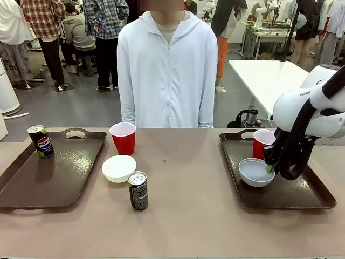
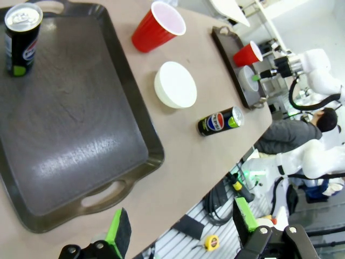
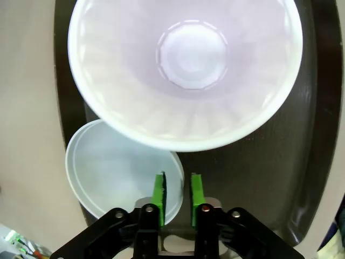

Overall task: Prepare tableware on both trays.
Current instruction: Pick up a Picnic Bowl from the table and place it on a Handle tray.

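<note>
Right gripper (image 3: 178, 194) jaws are sitting slightly parted astride the greyish bowl (image 3: 113, 167) rim, not clamping; left gripper (image 2: 180, 226) is gaping, empty. Bowl is looking light, stiff and slick, so the thin rim is offering the best pinch.

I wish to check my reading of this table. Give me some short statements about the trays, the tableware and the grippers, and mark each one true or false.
1. One soda can stands on the left tray. True.
2. The cream bowl lies in the left tray. False: it sits on the table, beside that tray.
3. The right tray holds a red cup and the greyish bowl. True.
4. The left gripper is shut on a can. False: it is open and holds nothing.
5. The second soda can stands on the right tray. False: it stands on the table, near the cream bowl.
</note>
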Controlling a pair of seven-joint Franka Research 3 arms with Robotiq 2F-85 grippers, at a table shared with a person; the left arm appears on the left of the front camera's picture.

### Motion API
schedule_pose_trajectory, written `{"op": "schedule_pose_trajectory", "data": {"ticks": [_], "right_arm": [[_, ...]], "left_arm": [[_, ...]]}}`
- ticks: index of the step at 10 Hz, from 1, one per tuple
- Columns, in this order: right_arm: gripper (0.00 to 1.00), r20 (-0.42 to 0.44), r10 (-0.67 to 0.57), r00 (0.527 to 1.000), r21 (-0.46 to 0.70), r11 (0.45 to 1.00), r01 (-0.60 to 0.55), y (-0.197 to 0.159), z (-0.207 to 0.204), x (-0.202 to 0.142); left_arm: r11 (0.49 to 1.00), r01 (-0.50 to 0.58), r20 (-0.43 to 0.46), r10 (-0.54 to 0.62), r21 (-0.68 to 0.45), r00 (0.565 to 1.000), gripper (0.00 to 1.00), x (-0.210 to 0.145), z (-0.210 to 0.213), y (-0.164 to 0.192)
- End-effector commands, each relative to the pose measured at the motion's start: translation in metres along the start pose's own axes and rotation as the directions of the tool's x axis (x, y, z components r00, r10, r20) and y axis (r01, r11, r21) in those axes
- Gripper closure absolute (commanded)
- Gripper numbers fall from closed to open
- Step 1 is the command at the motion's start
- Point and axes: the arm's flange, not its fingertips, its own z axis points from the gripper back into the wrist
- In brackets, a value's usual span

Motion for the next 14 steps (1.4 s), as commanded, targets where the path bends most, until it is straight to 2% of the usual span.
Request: {"op": "schedule_pose_trajectory", "data": {"ticks": [1,2,3,4,5,6,7,8,10,11,14], "right_arm": [[0.73,-0.008,0.003,1.000,-0.026,1.000,-0.003,0.005,0.023,-0.012],[0.00,-0.018,0.009,1.000,-0.045,0.999,-0.010,0.009,0.040,-0.020],[0.53,-0.023,0.001,1.000,-0.074,0.997,-0.003,0.012,0.057,-0.028],[0.00,-0.027,-0.002,1.000,-0.097,0.995,0.000,0.015,0.074,-0.037],[0.33,-0.040,0.009,0.999,-0.108,0.994,-0.013,0.018,0.090,-0.048],[0.00,-0.036,0.004,0.999,-0.130,0.992,-0.009,0.021,0.106,-0.058],[0.13,-0.040,-0.005,0.999,-0.146,0.989,-0.001,0.025,0.121,-0.071],[0.00,-0.039,-0.002,0.999,-0.127,0.992,-0.003,0.029,0.132,-0.082],[0.00,-0.024,0.010,1.000,-0.127,0.992,-0.013,0.039,0.140,-0.086],[0.00,-0.033,0.019,0.999,-0.125,0.992,-0.023,0.028,0.136,-0.084],[0.00,-0.033,0.019,0.999,-0.125,0.992,-0.023,0.028,0.136,-0.084]], "left_arm": [[1.000,0.004,0.006,-0.004,-0.007,1.000,0.00,0.000,0.001,0.000],[1.000,0.004,0.006,-0.004,-0.007,1.000,0.00,0.000,0.001,0.000],[1.000,0.004,0.006,-0.004,-0.007,1.000,0.00,0.000,0.001,0.000],[1.000,0.004,0.006,-0.004,-0.007,1.000,0.00,0.000,0.001,0.000],[1.000,0.004,0.006,-0.004,-0.007,1.000,0.00,0.000,0.001,0.000],[1.000,0.004,0.006,-0.004,-0.007,1.000,0.00,0.000,0.001,0.000],[1.000,0.004,0.006,-0.004,-0.007,1.000,0.00,0.000,0.001,0.000],[1.000,0.004,0.006,-0.004,-0.007,1.000,0.00,0.000,0.001,0.000],[1.000,0.004,0.006,-0.004,-0.007,1.000,0.00,0.000,0.001,0.000],[1.000,0.004,0.006,-0.004,-0.007,1.000,0.00,0.000,0.001,0.000],[1.000,0.004,0.006,-0.004,-0.007,1.000,0.00,0.000,0.001,0.000]]}}
